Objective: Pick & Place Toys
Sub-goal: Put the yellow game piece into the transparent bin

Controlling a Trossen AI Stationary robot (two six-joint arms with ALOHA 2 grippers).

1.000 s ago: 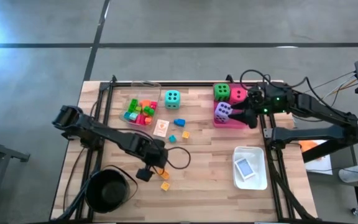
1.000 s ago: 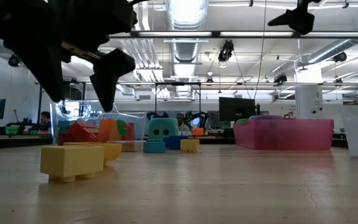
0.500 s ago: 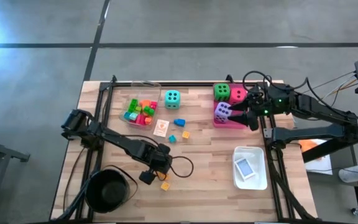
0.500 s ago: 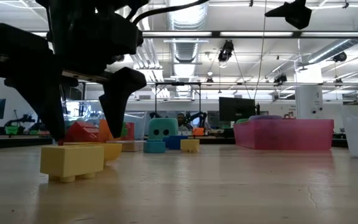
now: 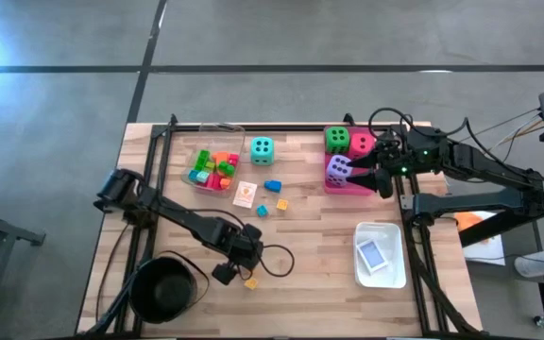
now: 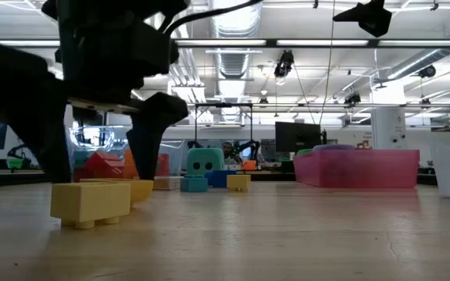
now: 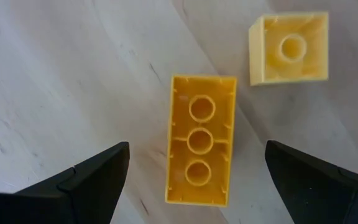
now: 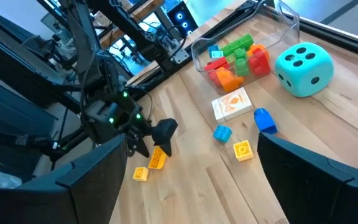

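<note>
My left hand (image 7: 194, 171) hangs wide open and empty, fingers straddling the long yellow block (image 7: 199, 149) lying studs-down on the bench (image 7: 67, 87) so I can pinch its sides, while my right hand (image 5: 374, 176) waits open by the pink tray (image 5: 348, 186).

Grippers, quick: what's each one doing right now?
Left gripper: open, straddling the long yellow block, not gripping.
Right gripper: open, empty, beside the pink tray.

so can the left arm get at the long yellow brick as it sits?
Probably yes. The left gripper hangs right over the long yellow brick, jaws open with one on each long side and bare table between. The small yellow block lies apart from it, out of the way.
</note>
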